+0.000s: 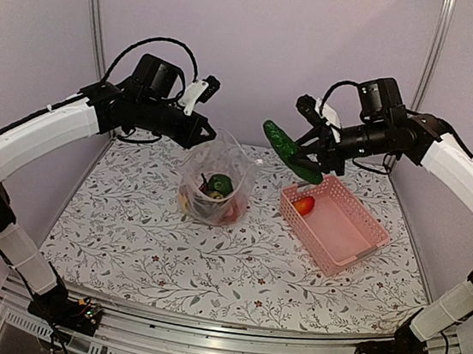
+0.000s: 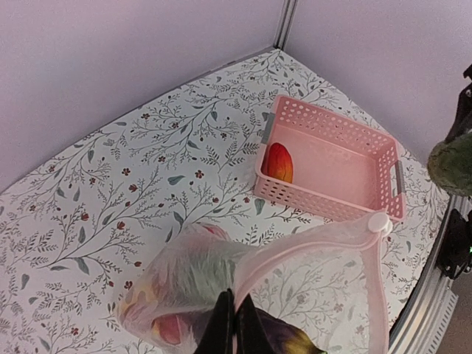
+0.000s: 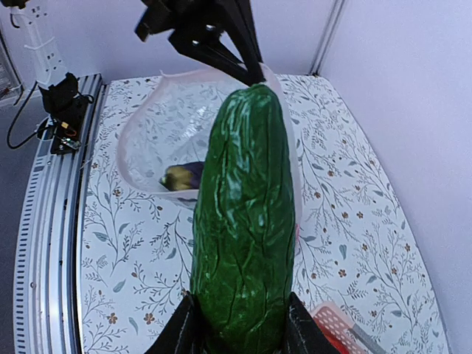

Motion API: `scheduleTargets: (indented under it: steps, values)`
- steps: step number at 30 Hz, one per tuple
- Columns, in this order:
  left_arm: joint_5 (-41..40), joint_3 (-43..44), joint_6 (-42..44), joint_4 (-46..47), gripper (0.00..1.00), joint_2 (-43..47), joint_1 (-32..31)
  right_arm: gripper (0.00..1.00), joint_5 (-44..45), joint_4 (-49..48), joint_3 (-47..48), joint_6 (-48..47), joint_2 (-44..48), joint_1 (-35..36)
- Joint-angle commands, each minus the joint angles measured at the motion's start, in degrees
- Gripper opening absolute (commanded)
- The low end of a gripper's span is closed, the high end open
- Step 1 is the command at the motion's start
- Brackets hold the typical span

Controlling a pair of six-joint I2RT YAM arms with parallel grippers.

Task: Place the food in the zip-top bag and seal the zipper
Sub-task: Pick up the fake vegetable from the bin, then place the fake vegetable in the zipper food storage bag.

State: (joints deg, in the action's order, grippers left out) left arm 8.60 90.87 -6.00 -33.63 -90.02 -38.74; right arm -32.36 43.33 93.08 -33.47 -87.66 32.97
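The clear zip-top bag (image 1: 218, 175) stands open at mid table, holding a green pepper (image 1: 221, 184), an eggplant (image 3: 183, 175) and other small food. My left gripper (image 1: 204, 135) is shut on the bag's rim, holding up the mouth; in the left wrist view its tips (image 2: 234, 306) pinch the pinkish zipper strip (image 2: 310, 247). My right gripper (image 1: 310, 158) is shut on the long green cucumber (image 1: 290, 149), held in the air between bag and basket. In the right wrist view the cucumber (image 3: 243, 221) points toward the bag's mouth (image 3: 155, 133).
A pink slatted basket (image 1: 358, 244) sits at the right of the table with one red-orange fruit (image 1: 304, 204) in its far-left corner. The floral mat (image 1: 142, 243) covers the table. Purple walls close the back and sides.
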Motion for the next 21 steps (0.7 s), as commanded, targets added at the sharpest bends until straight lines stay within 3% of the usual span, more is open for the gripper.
scheduleTargets:
  steps: [1, 10, 21]
  values:
    - [0.7, -0.5, 0.6, 1.5, 0.00, -0.6, -0.5, 0.12, -4.3, -3.3, 4.6, -1.9, 0.2, 5.2]
    - [0.8, -0.7, 1.0, 1.5, 0.00, -0.3, -0.4, 0.12, -2.5, -3.2, 15.8, -6.7, -8.5, 16.0]
    - [0.5, -1.2, 1.3, 0.9, 0.00, 0.2, -0.2, 0.16, -3.9, -10.3, 20.1, -8.1, -17.2, 18.0]
